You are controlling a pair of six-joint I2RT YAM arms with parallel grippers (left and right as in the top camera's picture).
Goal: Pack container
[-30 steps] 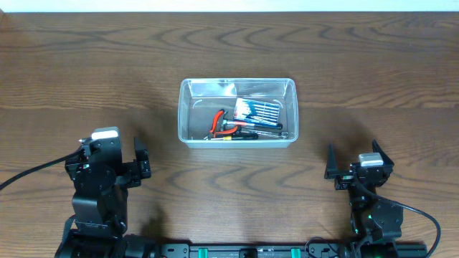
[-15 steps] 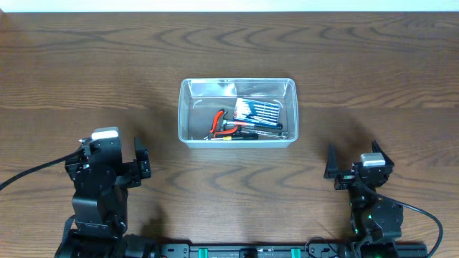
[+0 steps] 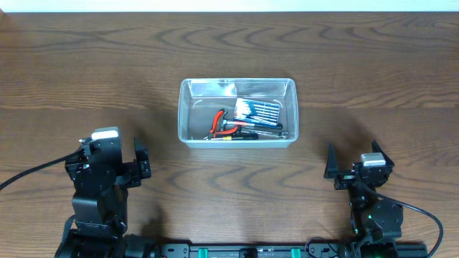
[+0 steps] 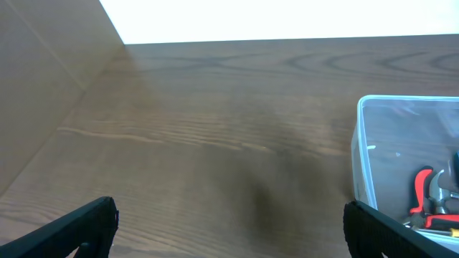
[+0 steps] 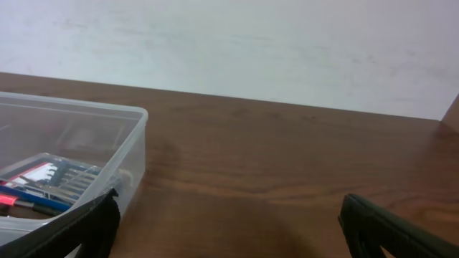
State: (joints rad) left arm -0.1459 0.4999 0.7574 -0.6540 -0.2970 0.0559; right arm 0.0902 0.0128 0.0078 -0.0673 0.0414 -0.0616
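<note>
The container (image 3: 237, 81) sits in the middle of the desk (image 3: 86, 72), with its long side running left to right, in line with the near edge. It is clear, so you can see inside. Red pliers (image 3: 219, 123), a blue and white pack of small tools (image 3: 259, 111) and some dark screwdrivers (image 3: 264, 132) lie in it, mostly in the right half. No loose thing shows on the desk outside it. The left claw (image 4: 229, 233) waits by the near edge, wide open and holding nothing. The right claw (image 3: 353, 159) waits by the near edge too, wide open with nothing in it. The container lies ahead of both, between them. It is right of the left claw and left of the right claw. Both look about as near, well apart from it, so I think either arm could reach forward and inward first.
</note>
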